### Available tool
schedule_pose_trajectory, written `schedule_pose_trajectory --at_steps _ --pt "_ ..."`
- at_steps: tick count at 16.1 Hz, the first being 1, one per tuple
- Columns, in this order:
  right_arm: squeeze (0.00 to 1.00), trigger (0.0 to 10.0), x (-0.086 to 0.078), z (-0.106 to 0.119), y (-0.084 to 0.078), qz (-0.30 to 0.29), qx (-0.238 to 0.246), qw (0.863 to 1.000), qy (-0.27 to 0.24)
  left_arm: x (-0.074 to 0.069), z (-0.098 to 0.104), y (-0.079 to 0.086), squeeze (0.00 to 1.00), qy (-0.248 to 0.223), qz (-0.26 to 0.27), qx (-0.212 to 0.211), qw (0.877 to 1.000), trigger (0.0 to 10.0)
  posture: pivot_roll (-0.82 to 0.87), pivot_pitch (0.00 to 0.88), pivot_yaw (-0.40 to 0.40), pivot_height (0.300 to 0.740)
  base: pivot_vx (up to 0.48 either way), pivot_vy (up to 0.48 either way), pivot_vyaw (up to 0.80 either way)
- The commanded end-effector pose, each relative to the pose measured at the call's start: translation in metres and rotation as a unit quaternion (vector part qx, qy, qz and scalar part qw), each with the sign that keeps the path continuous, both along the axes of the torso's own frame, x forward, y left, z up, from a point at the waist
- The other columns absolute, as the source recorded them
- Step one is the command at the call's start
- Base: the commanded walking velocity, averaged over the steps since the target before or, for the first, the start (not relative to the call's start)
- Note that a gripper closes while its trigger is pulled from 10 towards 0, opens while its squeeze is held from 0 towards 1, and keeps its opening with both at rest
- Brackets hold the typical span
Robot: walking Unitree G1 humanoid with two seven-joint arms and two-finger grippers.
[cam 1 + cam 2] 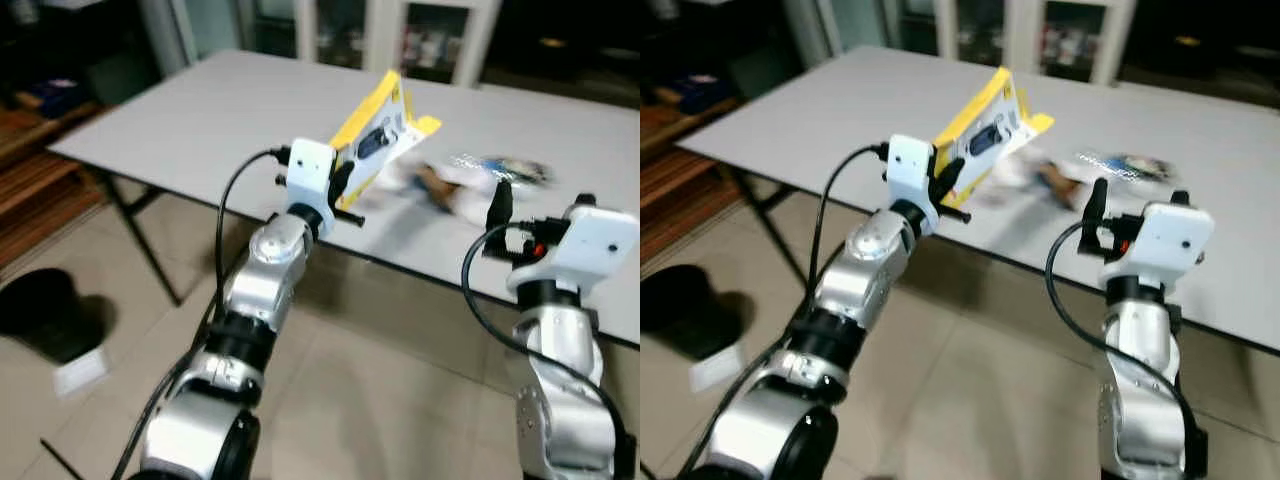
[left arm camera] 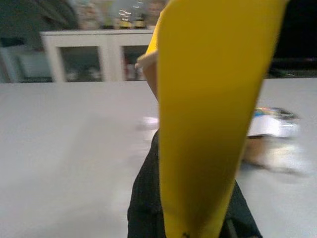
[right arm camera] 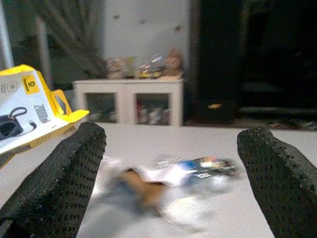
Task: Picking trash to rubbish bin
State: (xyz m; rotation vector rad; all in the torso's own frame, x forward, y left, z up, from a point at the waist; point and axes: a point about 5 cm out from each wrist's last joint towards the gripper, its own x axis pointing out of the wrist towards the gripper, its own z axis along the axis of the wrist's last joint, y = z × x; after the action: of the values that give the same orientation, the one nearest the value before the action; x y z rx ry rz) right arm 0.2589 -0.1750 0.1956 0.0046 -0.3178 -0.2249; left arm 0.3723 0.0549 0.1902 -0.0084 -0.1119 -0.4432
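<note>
A flat yellow-and-white cardboard package [image 1: 385, 135] is held edgewise by the left gripper [image 1: 345, 185] above the grey table [image 1: 200, 120]; it is judged light and stiff. The right gripper [image 3: 171, 183] is spread wide, with crumpled wrappers [image 1: 480, 180] at its 12 o'clock.

A lived-in home room, we think.

We see a long white table [image 1: 200, 110] on a tiled floor [image 1: 380, 400], a white glass-door cabinet [image 3: 130, 101] topped with small figurines [image 3: 143, 63], and wooden furniture [image 1: 40, 160] beyond the table's left edge.
</note>
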Motion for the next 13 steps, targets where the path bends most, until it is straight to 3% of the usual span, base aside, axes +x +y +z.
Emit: schedule_pose_trajectory --at_steps 1,3,13 --pt "0.0 10.0 0.0022 0.0034 0.0053 0.012 -0.008 1.0 -0.003 0.0015 -0.0006 0.0052 0.0 0.002 0.012 -0.002 1.0 10.0 0.12 0.052 0.03 0.74 0.461 0.0 0.0" --pt "0.0 10.0 0.0029 0.0034 0.0057 0.013 -0.008 1.0 -0.002 0.0024 0.0001 0.0063 0.0 0.003 0.017 -0.005 1.0 10.0 0.12 0.052 0.03 0.74 0.443 0.0 0.0" --pt "0.0 10.0 0.0046 0.0054 0.0046 0.008 -0.014 1.0 -0.003 0.0038 -0.0024 0.0072 0.0 0.014 0.02 -0.001 1.0 10.0 0.12 0.059 0.016 0.74 0.339 0.34 0.0"
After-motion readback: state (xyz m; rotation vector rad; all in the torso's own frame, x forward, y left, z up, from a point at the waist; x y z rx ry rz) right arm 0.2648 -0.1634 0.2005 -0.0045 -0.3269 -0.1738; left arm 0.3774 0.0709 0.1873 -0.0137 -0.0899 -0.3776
